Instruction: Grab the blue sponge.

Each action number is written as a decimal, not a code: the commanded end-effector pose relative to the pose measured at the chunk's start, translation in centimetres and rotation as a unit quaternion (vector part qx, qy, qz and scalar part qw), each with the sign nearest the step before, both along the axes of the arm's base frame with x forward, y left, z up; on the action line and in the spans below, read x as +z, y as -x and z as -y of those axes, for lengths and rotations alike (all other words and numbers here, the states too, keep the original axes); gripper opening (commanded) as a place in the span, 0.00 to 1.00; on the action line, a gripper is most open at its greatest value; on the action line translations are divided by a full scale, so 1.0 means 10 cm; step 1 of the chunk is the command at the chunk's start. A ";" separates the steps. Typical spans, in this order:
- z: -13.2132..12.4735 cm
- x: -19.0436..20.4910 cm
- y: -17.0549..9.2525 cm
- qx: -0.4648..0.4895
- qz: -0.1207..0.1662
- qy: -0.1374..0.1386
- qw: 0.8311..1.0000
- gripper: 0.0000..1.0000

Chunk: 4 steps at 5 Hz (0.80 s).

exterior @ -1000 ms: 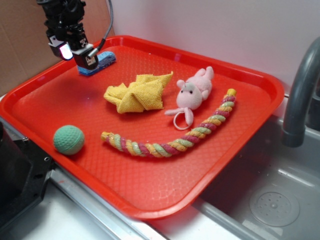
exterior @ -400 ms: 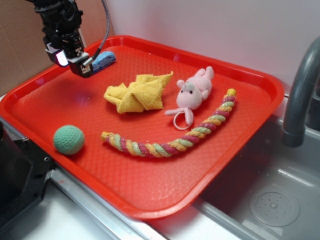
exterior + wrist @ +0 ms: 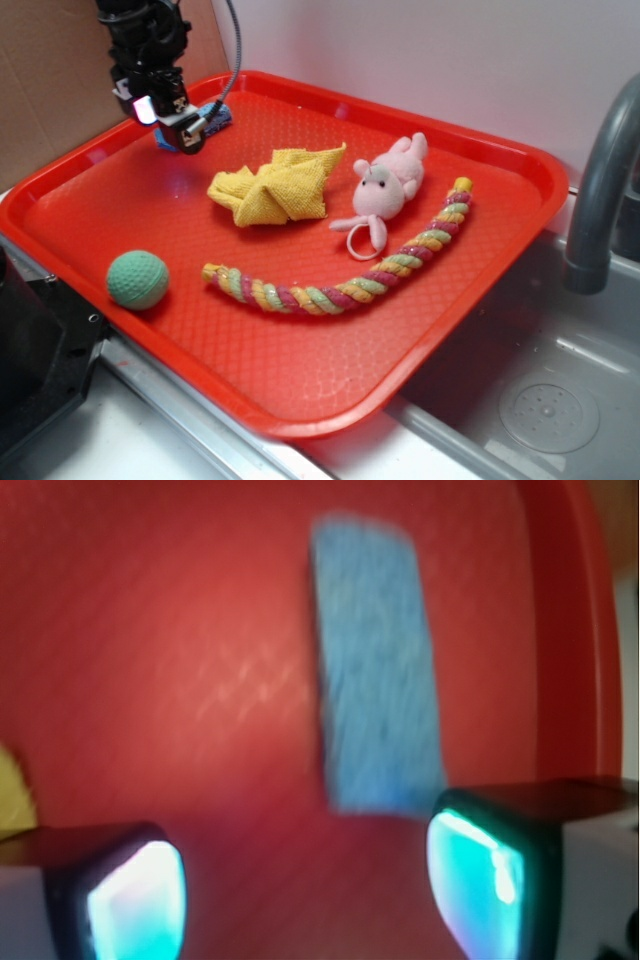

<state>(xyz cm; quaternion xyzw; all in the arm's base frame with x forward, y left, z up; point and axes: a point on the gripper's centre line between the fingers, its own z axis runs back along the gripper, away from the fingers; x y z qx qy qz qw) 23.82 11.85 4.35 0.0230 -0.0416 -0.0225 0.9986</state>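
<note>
Sponge: your blue sponge (image 3: 378,670) lies flat on the red tray (image 3: 300,350), near its far left rim.
Gripper: your gripper (image 3: 305,885) has its jaws spread wide, nothing between them.
Relation: in the wrist view the sponge sits ahead of the fingertips (image 3: 478,875), its near end just beside the right-hand one; the view is blurred.
Exterior: the gripper (image 3: 188,135) hides the middle of the sponge (image 3: 217,117).
Nearby: a yellow cloth (image 3: 272,187) lies well apart.
</note>
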 end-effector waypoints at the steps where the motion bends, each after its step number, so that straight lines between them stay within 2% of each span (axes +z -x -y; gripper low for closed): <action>1: -0.15 -0.18 -0.37 -0.014 0.003 -0.004 1.000 1.00; 2: -0.26 -0.34 -0.47 -0.009 -0.018 0.008 1.000 1.00; 3: -0.23 -0.37 -0.47 0.003 -0.020 0.015 1.000 0.97; 4: -0.15 -0.28 -0.39 0.006 -0.012 0.010 1.000 0.00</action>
